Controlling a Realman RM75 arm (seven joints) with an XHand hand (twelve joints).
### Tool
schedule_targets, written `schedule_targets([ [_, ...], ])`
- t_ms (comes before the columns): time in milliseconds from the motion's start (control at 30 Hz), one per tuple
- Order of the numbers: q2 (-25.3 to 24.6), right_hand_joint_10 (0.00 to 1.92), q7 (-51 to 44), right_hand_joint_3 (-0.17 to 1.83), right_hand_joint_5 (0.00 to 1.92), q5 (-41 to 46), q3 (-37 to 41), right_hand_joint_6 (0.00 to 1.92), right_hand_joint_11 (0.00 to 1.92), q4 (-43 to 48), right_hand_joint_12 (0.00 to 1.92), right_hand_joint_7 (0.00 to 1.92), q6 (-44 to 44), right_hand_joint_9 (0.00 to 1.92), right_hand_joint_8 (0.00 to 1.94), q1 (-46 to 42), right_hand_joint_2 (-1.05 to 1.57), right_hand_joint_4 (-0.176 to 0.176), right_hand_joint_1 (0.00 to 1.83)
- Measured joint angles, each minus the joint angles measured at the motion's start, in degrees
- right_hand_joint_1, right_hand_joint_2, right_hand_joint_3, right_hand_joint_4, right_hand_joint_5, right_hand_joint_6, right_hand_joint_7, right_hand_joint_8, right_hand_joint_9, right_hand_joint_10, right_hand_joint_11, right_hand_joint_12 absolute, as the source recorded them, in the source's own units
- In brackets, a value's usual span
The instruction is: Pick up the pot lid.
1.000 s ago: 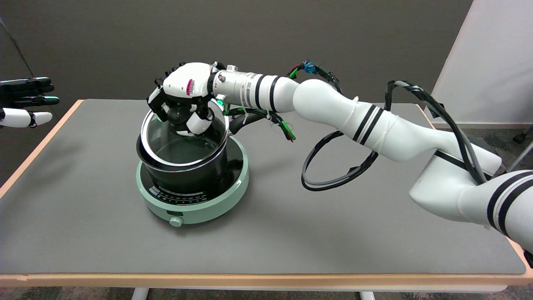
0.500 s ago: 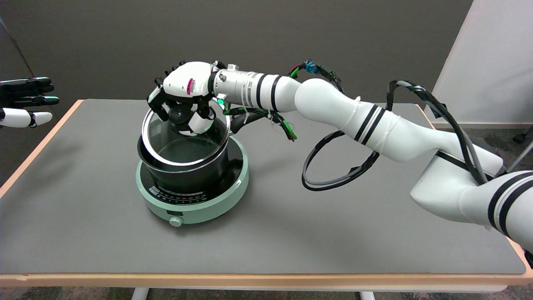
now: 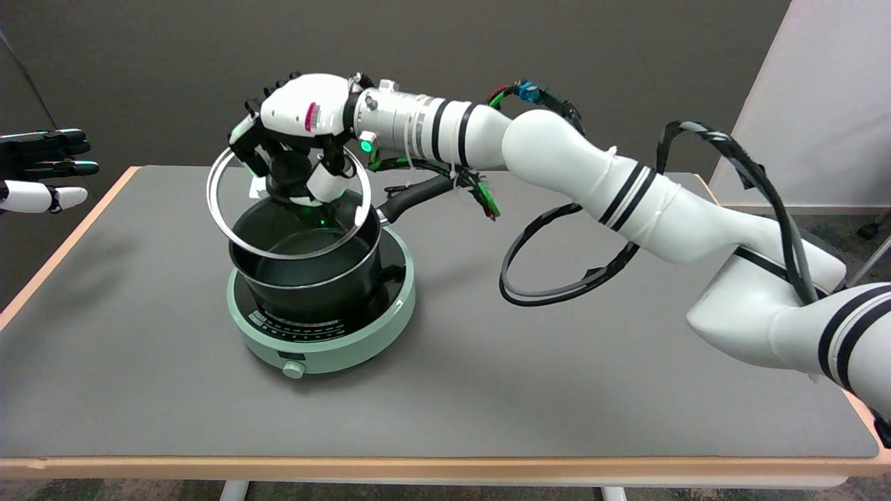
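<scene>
We find the right hand, upper left of centre, with fingers grasping the lid by its knob, tilted above the pot. Lift only just started.

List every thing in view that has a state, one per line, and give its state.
Pot lid: lifted off the pot, tilted, held by its knob.
Right robot hand: grips the lid's knob from above.
Pot: uncovered, sitting on the cooker, handle pointing to the far right.
Cooker: flat on the table, pot on top; on or off cannot be told.
Left robot hand: in the air at the table's left edge, holding nothing.
</scene>
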Motion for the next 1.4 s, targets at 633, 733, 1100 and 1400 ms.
schedule_targets([
  [633,2.93,1.56,0.11,0.75,0.61,0.06,4.64,1.44,0.73,2.74,1.63,0.89,-1.75,0.83,1.39,3.0,0.8,0.176,1.36],
  [733,3.8,1.56,0.12,0.74,0.62,0.04,5.92,1.44,0.73,2.31,1.63,0.88,-1.78,0.83,1.39,3.3,0.81,0.176,1.36],
  [1100,8.52,1.56,0.03,0.8,0.6,-2.49,10.93,1.48,0.73,-0.14,1.61,0.9,-0.74,0.83,1.4,3.53,0.77,0.176,1.37],
  [1400,14.44,1.56,0.06,0.78,0.6,-6.42,14.05,1.48,0.73,-2.19,1.61,0.89,0.7,0.83,1.39,2.15,0.78,0.176,1.36],
])
